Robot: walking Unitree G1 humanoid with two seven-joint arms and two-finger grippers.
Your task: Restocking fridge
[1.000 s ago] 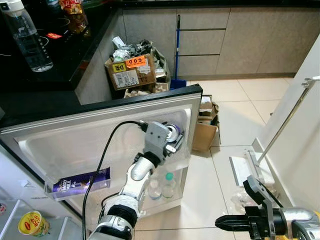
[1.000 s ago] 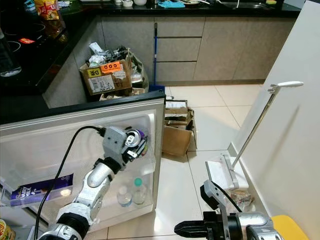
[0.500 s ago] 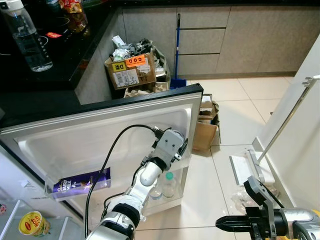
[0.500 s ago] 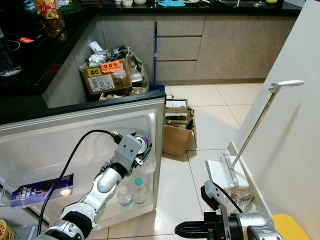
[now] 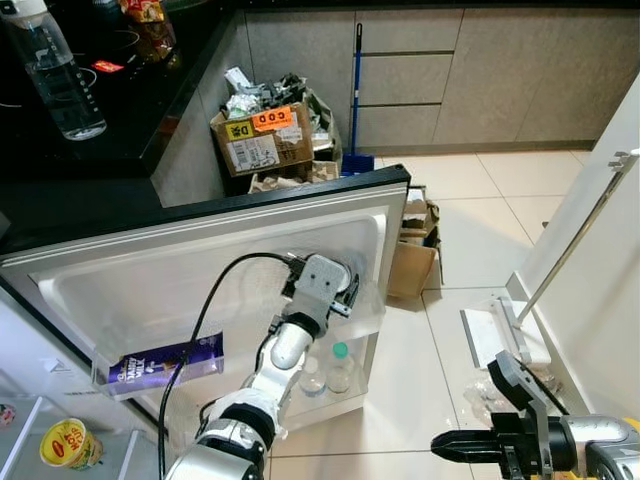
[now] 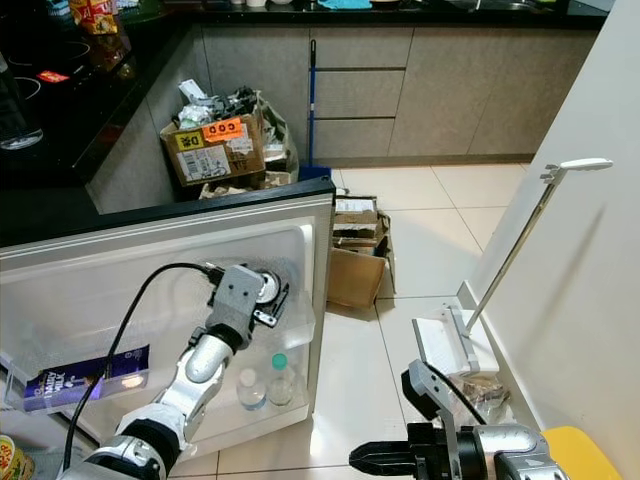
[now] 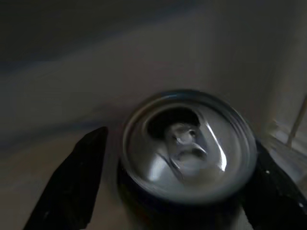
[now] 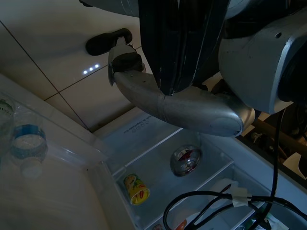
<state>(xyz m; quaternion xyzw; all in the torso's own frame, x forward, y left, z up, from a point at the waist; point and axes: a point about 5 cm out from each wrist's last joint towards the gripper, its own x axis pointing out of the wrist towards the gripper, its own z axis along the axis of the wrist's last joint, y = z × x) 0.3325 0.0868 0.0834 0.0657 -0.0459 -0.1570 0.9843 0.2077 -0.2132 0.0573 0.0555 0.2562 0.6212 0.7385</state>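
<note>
Fridge door [image 5: 180,270] lies swung wide open across the middle of the frame, its inner side facing up toward me, and that is where the stocking is going on. The left gripper [image 7: 168,191] is pressed up against the door's upper shelf, near centre frame, its two black fingers [image 7: 72,182] open either side of a drink can [image 7: 187,146], top end toward the wrist, which looks like the way to lower it upright into the door pocket. I judge the can is at or just about at its resting place, just let go. Below it two small water bottles [image 5: 327,372] stand in the lower door bin, and a purple chocolate bar [image 5: 165,362] lies in a pocket at lower left. The right gripper [image 5: 470,445] hangs idle at bottom right over the tiled floor, its fingers pressed together on nothing. Cardboard boxes [image 5: 262,140] full of rubbish crowd the top centre behind the door, and a folded one [image 5: 410,270] sits beside its edge, tight quarters for swinging it.
</note>
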